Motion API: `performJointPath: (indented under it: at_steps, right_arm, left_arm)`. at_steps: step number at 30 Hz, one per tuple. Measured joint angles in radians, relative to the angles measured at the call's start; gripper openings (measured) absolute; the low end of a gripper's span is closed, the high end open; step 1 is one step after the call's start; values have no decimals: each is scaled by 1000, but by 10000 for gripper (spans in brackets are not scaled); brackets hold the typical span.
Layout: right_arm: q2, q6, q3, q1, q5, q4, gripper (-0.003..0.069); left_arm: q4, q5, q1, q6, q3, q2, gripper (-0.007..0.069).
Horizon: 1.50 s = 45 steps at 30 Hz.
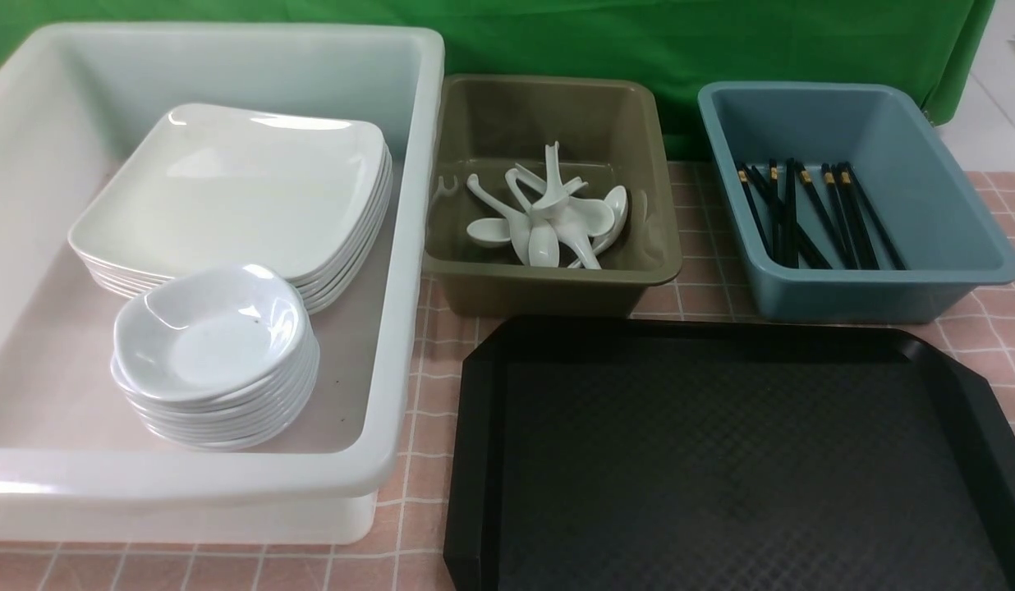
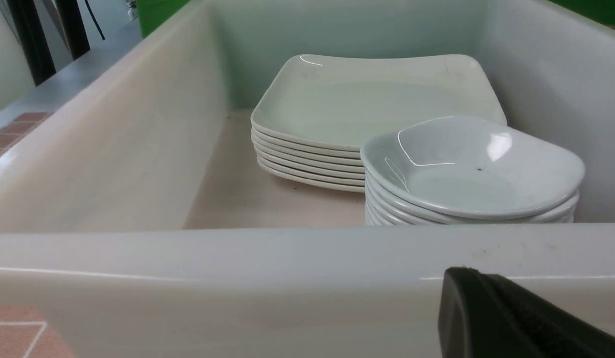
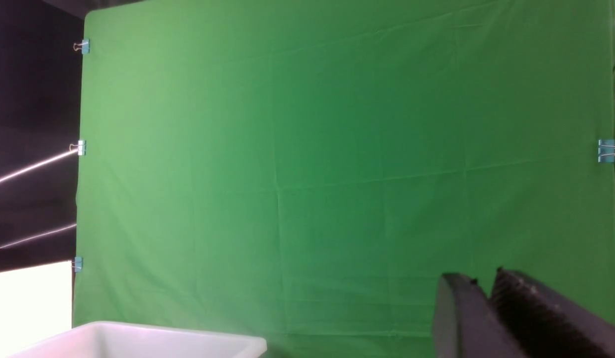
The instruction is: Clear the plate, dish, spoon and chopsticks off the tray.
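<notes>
The black tray (image 1: pixel 721 460) lies at the front right and its floor is bare. A stack of white square plates (image 1: pixel 236 185) and a stack of small white dishes (image 1: pixel 212 328) sit in the white tub (image 1: pixel 409 246). Several white spoons (image 1: pixel 548 222) lie in the olive tub (image 1: pixel 548 287). Several black chopsticks (image 1: pixel 811 213) lie in the blue tub (image 1: pixel 869 295). Neither gripper shows in the front view. My left gripper (image 2: pixel 466 272) is shut and empty just outside the tub's near wall (image 2: pixel 238 278), facing the plates (image 2: pixel 357 99) and dishes (image 2: pixel 466 169). My right gripper (image 3: pixel 479 278) is part open and empty, pointing at the green backdrop (image 3: pixel 337 174).
The three tubs stand in a row behind and left of the tray on a pink checked cloth (image 1: pixel 425 394). A green backdrop (image 1: pixel 680 41) hangs behind them. A corner of the white tub (image 3: pixel 153 340) shows in the right wrist view.
</notes>
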<state>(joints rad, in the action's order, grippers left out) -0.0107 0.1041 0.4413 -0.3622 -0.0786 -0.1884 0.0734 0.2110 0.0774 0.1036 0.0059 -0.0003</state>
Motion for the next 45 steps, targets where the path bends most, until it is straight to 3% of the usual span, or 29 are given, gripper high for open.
performJointPath:
  at_steps: [18,25,29,33,45]
  right_arm:
    - [0,0,0,8,38,0,200]
    - [-3,-14,-110,190,238,0,210]
    - [-4,-15,-317,319,292,0,218]
    - [-4,-14,-422,339,293,0,224]
    - [-4,-11,-425,337,281,1,239]
  left_arm:
    - [0,0,0,1,0,0,4]
    - [0,0,0,2,0,0,4]
    - [0,0,0,5,0,0,4]
    - [-1,0,0,5,1,0,4]
    - [-1,2,3,8,1,0,4]
